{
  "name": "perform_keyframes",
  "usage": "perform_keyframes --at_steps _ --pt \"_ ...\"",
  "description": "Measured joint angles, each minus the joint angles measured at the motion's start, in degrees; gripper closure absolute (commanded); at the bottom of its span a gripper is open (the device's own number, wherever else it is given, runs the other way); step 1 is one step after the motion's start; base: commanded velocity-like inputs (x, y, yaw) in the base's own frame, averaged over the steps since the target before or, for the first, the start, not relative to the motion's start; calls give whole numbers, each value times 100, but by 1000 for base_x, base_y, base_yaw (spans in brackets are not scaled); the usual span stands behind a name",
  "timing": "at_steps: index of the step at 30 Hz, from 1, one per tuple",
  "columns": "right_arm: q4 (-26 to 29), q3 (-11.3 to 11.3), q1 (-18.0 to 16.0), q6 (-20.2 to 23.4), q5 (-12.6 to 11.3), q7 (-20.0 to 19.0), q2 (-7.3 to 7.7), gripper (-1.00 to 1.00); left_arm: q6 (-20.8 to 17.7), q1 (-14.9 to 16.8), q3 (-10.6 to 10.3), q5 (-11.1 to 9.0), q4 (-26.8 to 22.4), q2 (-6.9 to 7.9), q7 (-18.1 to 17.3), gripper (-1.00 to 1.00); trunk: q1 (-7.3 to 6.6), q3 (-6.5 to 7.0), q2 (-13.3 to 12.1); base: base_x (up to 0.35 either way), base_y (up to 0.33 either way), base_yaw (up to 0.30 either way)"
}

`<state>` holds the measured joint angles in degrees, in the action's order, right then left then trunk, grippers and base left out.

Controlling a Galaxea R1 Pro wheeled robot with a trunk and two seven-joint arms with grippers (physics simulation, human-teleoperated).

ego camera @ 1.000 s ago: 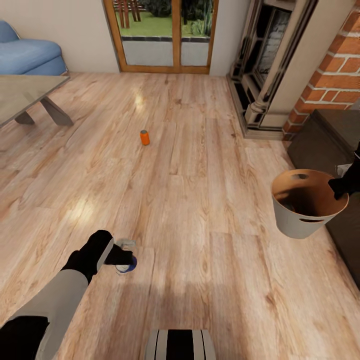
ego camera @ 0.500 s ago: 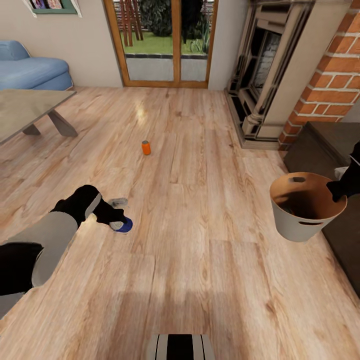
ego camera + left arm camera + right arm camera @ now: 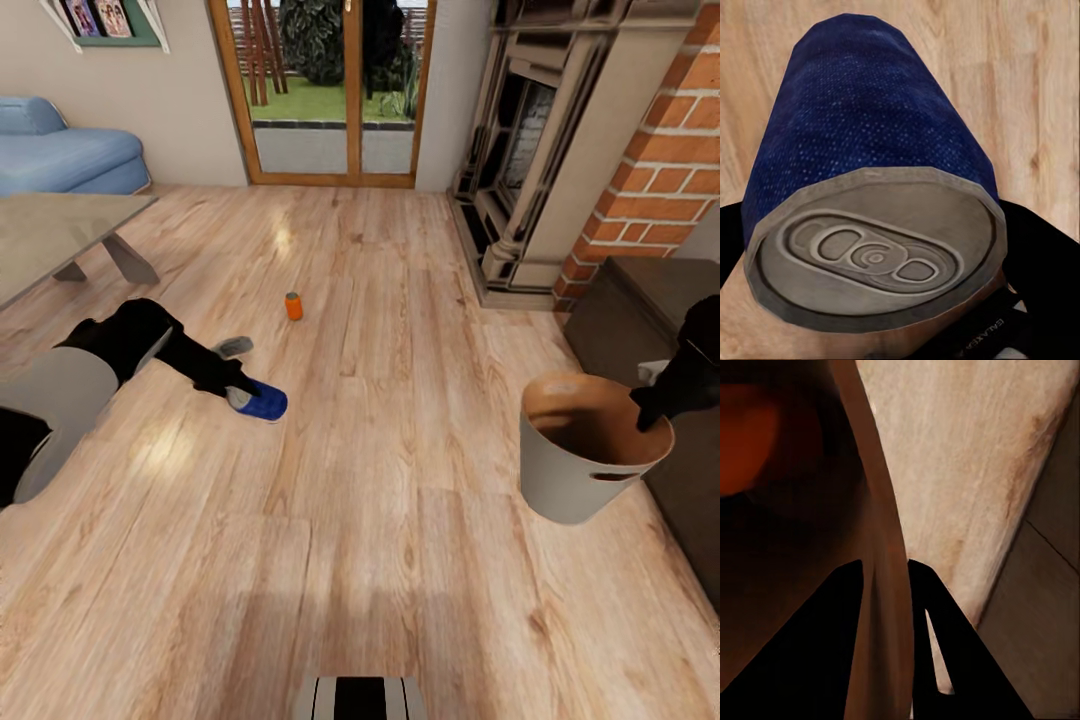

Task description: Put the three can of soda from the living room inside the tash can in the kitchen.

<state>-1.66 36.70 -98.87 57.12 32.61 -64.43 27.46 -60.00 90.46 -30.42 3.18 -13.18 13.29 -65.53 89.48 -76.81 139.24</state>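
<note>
A dark blue soda can (image 3: 262,401) is held clear of the living-room floor (image 3: 400,560) at the left, gripped in the left gripper (image 3: 240,385), whose fingers are closed on its sides near the silver top; in the left wrist view the can (image 3: 870,202) is seen top-on, with the pull tab facing the camera. At the right, the off-white trash can (image 3: 570,475) is carried by its rim, which is pinched between the closed fingers of the right gripper (image 3: 648,408); the wall (image 3: 881,585) is seen clamped between the two dark fingers in the right wrist view. An orange soda can (image 3: 293,306) is left standing farther off on the floor, well short of the glass doors (image 3: 330,90).

The blue can is held tilted, almost on its side, so a slip from the grip could be caused by any jolt during the transfer across to the bucket. The bucket, held by one edge only, could swing or tip, and a drop could then be missed.
</note>
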Motion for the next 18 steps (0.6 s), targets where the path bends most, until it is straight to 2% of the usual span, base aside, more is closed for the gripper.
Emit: perform_keyframes --at_steps 1,2,3,4,6,8,9,10,12,14,15,18 --pt "7 12 99 -20 -9 -22 -51 100 0 104 -121 108 -7 -2 -330 100 -21 18 -40 0 0 0" --pt "10 -37 162 -5 -12 -40 -87 100 0 150 -198 189 -16 -2 -511 100 -43 35 -81 0 0 0" --pt "50 -133 333 -114 69 -20 -215 100 0 234 -318 369 -48 -13 -996 100 -66 55 -120 0 0 0" --pt "15 -64 517 62 -95 -56 -327 100 0 279 -376 503 -65 -25 -1269 100 -87 71 -161 0 0 0" --pt "19 -74 608 25 -121 -53 -488 100 0 339 -427 643 -93 -49 -1568 100 -132 108 -241 0 0 0" --pt "34 -200 669 1 -16 -46 -601 100 0 366 -456 702 -149 -61 -1704 100 -175 144 -321 0 0 0" --pt "37 -94 741 -62 19 -25 -776 100 0 386 -455 727 -301 -76 -1819 100 -197 162 -361 0 0 0" --pt "34 -79 783 -21 47 -17 -900 100 0 393 -473 756 -391 -83 -1866 100 -218 179 -402 0 0 0" --pt "100 -195 807 -2 54 -1 -1071 100 0 401 -481 768 -475 -142 -1907 100 -263 216 -481 0 0 0" --pt "266 -185 841 23 48 15 -1367 100 0 429 -476 754 -540 -340 -2088 100 -307 251 -562 0 0 0" --pt "303 -251 848 40 15 16 -1485 100 1 487 -478 763 -554 -412 -2218 100 -329 270 -602 0 0 0" --pt "345 -626 856 105 -42 21 -1706 100 2 654 -495 792 -581 -497 -2446 100 -396 324 -722 0 0 0"
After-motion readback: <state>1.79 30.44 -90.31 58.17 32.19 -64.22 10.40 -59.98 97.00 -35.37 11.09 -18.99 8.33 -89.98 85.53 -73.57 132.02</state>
